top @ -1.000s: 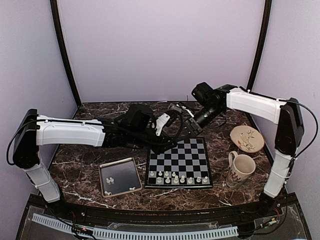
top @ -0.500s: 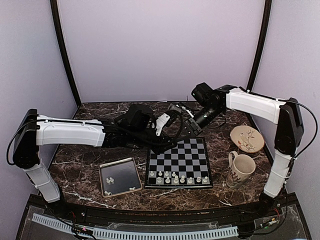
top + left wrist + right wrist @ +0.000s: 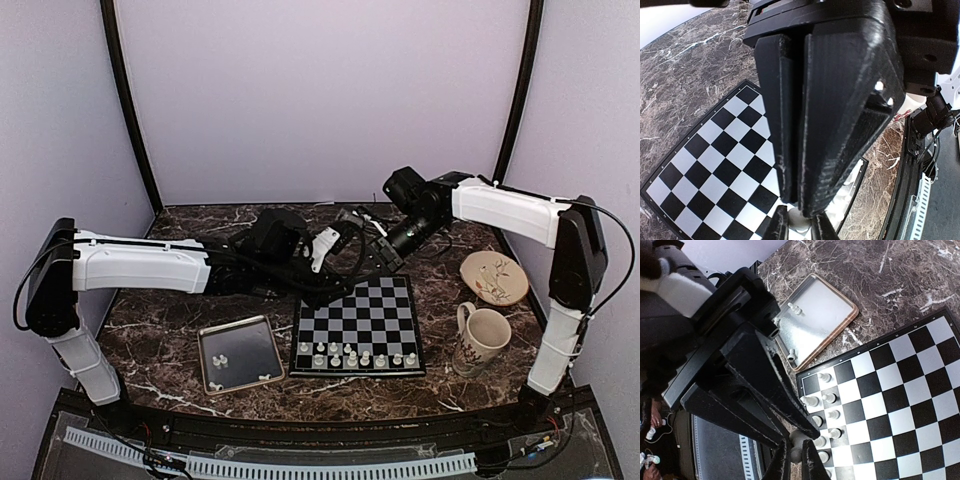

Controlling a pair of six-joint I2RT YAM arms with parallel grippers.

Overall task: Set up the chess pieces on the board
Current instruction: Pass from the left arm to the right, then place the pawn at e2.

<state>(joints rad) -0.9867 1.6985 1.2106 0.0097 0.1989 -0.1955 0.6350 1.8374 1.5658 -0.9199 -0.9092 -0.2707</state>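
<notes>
- Left gripper (image 3: 800, 231) is closed down narrow on a whitish chess piece (image 3: 798, 219), which shows between its fingertips in the left wrist view.
- Right gripper (image 3: 795, 462) meets it tip to tip. Its jaws are all but together around a small rounded knob that looks dark in shadow. I judge this to be the same piece pinched from the other end, though the view is too cramped to be sure.
- Both tips hang in the air over the far side of the board (image 3: 365, 303), and the piece touches no square.
- Nearer the arm bases, other pieces (image 3: 355, 355) stand upright in the two closest ranks. A few spare pieces (image 3: 222, 358) sit on the metal tray (image 3: 240, 320) just left of the board.
- As I judge it, the piece is tiny, very light and made of stiff, smooth plastic. It could squirt out of hard pads if squeezed off-centre.
- It does not look fragile, but it would be easily flicked away.
- The best hold is across the narrow stem above the base, with the piece upright and the base left free to land flat.
- With two grips on so small a thing, a skewed pinch will twist it.
- Its small foot means it will likely topple, and may knock its neighbours, if released tilted.
</notes>
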